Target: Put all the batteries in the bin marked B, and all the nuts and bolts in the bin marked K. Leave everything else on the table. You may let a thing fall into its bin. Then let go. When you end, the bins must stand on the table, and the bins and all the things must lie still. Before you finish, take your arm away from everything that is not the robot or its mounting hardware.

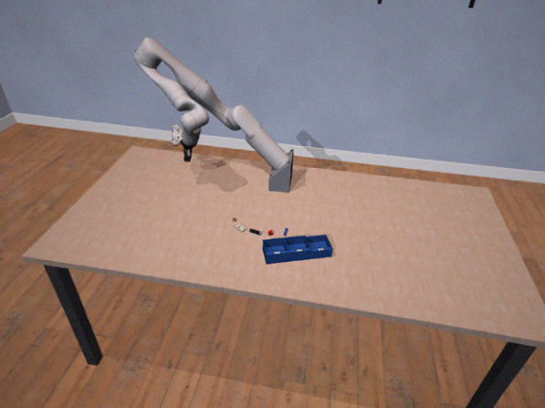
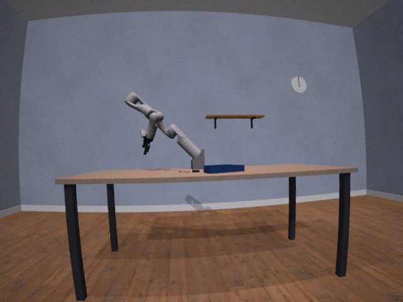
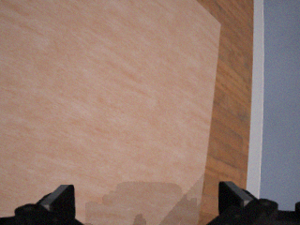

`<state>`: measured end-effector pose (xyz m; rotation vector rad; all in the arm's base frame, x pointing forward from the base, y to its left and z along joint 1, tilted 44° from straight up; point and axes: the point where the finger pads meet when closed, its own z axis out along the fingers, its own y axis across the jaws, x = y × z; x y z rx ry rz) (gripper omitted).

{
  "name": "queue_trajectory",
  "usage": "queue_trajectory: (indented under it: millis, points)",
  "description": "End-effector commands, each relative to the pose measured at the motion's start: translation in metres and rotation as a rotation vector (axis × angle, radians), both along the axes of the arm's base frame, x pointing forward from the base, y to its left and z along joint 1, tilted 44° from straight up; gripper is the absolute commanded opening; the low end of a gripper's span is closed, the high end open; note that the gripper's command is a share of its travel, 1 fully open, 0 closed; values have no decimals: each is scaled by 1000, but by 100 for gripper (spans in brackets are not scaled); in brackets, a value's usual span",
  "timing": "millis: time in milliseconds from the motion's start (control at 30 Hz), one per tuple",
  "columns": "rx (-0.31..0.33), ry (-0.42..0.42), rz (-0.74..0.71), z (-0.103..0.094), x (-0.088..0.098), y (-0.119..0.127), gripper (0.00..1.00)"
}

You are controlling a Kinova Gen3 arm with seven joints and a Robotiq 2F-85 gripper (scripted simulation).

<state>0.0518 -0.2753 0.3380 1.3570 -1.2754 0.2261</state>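
Note:
A blue bin tray [image 1: 296,258] [image 2: 223,168] with three compartments stands near the table's middle; its labels are too small to read. To its left lie a row of small things: a yellowish ring-like piece [image 1: 234,218], a white flat piece [image 1: 239,227], a black piece [image 1: 255,230], a red piece [image 1: 270,231] and a blue piece [image 1: 286,230]. My gripper [image 1: 186,158] [image 2: 145,151] [image 3: 146,200] is open and empty, high above the table's far left part, well away from these things. The wrist view shows bare table top.
The arm's grey base [image 1: 280,176] [image 2: 198,161] stands at the table's back middle. The table [image 1: 402,256] is wide, with its far edge and the floor showing in the wrist view. A wall shelf [image 2: 234,116] hangs behind.

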Motion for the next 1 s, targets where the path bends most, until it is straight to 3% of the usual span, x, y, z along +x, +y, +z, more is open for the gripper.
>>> queue_trajectory:
  millis: [0, 533, 567, 767, 900, 967]
  points:
    - [-1, -1, 0, 0, 0, 0, 100]
    - [-1, -1, 0, 0, 0, 0, 100]
    - [-1, -1, 0, 6, 0, 6, 9]
    - [-1, -1, 0, 40, -1, 38, 9]
    - [-1, -64, -25, 21, 12, 40, 9]
    - [-9, -139, -33, 11, 25, 44, 9]
